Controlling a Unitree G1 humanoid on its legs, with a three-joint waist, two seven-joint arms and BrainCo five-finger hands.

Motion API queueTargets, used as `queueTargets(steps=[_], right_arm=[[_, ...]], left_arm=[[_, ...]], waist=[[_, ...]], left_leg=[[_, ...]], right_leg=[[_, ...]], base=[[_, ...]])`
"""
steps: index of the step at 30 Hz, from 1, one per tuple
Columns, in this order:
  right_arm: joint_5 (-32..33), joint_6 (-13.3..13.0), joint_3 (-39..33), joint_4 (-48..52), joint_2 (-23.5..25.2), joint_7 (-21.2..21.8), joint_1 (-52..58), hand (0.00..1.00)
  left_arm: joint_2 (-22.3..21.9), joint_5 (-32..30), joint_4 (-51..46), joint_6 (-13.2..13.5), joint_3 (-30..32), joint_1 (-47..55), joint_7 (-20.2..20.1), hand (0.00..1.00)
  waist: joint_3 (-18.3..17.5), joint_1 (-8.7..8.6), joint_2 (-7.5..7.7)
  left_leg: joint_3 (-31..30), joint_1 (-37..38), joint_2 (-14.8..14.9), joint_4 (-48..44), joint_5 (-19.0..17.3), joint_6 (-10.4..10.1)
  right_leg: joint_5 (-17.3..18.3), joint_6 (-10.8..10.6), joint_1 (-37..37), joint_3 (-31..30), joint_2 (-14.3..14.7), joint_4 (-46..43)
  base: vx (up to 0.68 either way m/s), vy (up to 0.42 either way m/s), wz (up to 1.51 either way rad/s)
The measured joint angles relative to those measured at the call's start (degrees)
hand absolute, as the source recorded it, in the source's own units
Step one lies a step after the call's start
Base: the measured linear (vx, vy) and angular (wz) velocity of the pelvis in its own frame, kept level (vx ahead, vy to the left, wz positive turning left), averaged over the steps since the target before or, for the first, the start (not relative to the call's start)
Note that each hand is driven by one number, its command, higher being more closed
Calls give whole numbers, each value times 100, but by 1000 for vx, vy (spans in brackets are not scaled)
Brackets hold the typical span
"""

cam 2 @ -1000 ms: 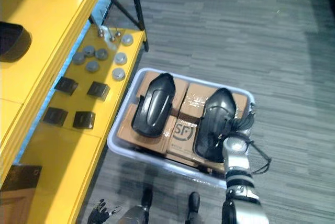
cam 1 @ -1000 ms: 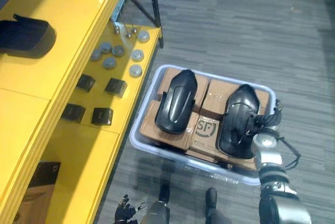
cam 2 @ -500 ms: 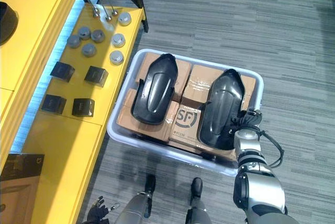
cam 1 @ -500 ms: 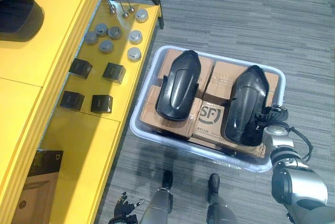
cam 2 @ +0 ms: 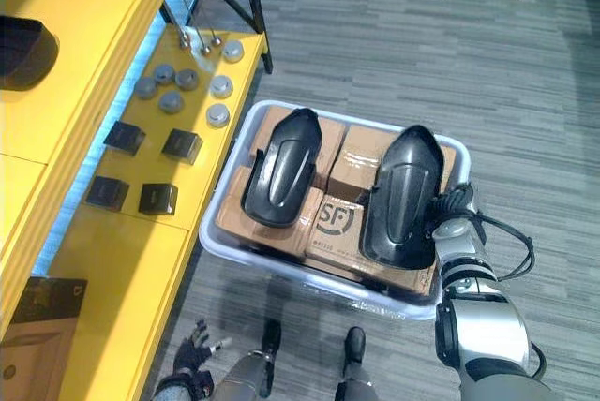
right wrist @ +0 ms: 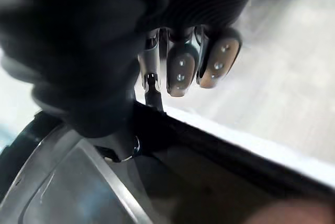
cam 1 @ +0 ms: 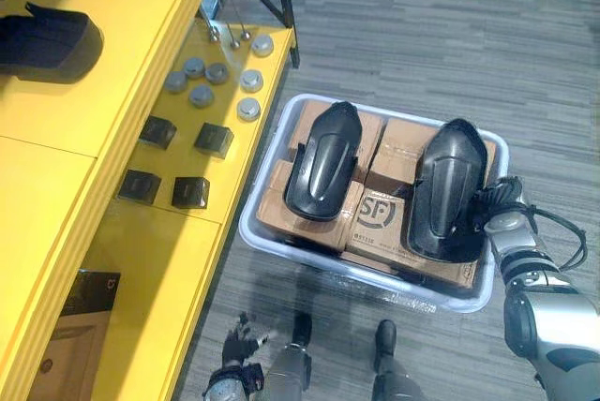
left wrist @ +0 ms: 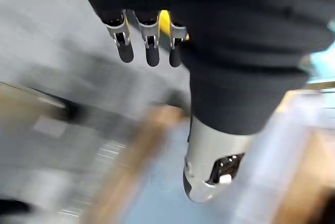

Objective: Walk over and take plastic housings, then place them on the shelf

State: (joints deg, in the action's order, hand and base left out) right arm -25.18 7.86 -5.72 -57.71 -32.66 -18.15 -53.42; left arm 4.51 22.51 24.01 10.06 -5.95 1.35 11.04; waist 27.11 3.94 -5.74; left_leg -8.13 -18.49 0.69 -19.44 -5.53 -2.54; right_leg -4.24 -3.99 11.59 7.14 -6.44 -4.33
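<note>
Grey striped carpet floor (cam 1: 422,36) runs beside a yellow shelf (cam 1: 103,111). On the floor sits a pale bin (cam 1: 258,232) of cardboard boxes (cam 1: 375,214), with two black plastic housings (cam 1: 322,162) lying on top. The right hand (cam 1: 500,202) is at the right housing (cam 1: 445,190) — its fingers are closing on the edge. The left hand (cam 1: 236,343) hangs low, fingers spread, empty.

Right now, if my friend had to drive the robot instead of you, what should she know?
Hands: the left hand is open and empty, low by the robot's side. The right hand is at the right edge of the right housing; its fingers are closing on it.
Things: the right housing and the left housing lie on cardboard boxes in the bin, beside the yellow shelf. A third housing sits on the shelf's top.
Done: the robot stands at the bin.
Left: lift both housings onto the shelf.
</note>
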Motion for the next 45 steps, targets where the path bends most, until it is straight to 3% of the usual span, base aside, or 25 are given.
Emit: queueTargets(steps=[6,10,13,16,19,25,34,39,40,45], right_arm=[[-756,21,251,1775,-88,26,904,100],[-1137,4,423,2438,186,139,1638,100],[-1141,2,595,2790,429,149,1900,100],[-1140,-23,834,3311,699,159,2017,100],[-1141,-38,901,3950,948,137,2233,100],[-1207,-239,1054,5235,1569,7,2976,100],[-1087,-521,1830,5504,2242,-31,3346,100],[-845,-582,2056,5508,2380,-51,3384,100],[-766,-582,2062,5508,2378,-57,3403,100],[-423,-582,2222,5543,2279,-143,3464,100]], left_arm=[[123,131,-1781,-89,6,383,-256,0],[324,316,-2446,-233,-77,294,-544,0],[613,516,-2451,-258,-487,-204,-634,0],[646,1136,-2160,-272,-1043,-934,-640,0],[598,1357,-2019,-300,-1409,-1235,-642,0],[536,1809,-1798,-358,-1635,-1305,-629,0],[516,1782,-1617,-370,-1913,-1444,-407,0],[578,1786,-1540,-364,-1929,-1474,-232,0],[578,1784,-1540,-364,-1974,-1474,-187,100],[593,1783,-1540,-359,-2045,-1474,149,100]], waist=[[-371,-81,10],[-939,-192,39],[-1217,-292,114],[-1395,-344,223],[-1581,-394,280],[-1864,-470,376],[-2140,-501,517],[-2214,-481,523],[-2226,-453,523],[-2282,-461,533]], left_leg=[[26,600,15,567,165,-33],[46,985,42,988,280,-44],[100,1221,70,1227,359,-61],[171,1404,122,1424,455,-86],[168,1480,161,1538,505,-108],[165,1676,216,1777,630,-150],[169,1781,275,2037,752,-198],[168,1786,273,2051,751,-199],[165,1786,273,2050,751,-200],[68,1805,272,2016,743,-210]], right_leg=[[0,-1,-424,0,-7,218],[-1,0,-697,7,-3,409],[-10,13,-839,-17,9,510],[-51,56,-931,-42,41,587],[-61,68,-954,-39,78,594],[-85,99,-1103,-25,131,690],[-132,126,-1147,-29,188,815],[-164,132,-1190,-24,190,904],[-164,133,-1194,-21,190,905],[-164,134,-1280,55,193,910]], base=[[34,-14,0],[68,-20,-1],[38,-15,-7],[4,-18,-11],[-1,-8,-2],[0,0,0],[14,0,0],[53,11,1],[48,15,3],[21,7,9]])
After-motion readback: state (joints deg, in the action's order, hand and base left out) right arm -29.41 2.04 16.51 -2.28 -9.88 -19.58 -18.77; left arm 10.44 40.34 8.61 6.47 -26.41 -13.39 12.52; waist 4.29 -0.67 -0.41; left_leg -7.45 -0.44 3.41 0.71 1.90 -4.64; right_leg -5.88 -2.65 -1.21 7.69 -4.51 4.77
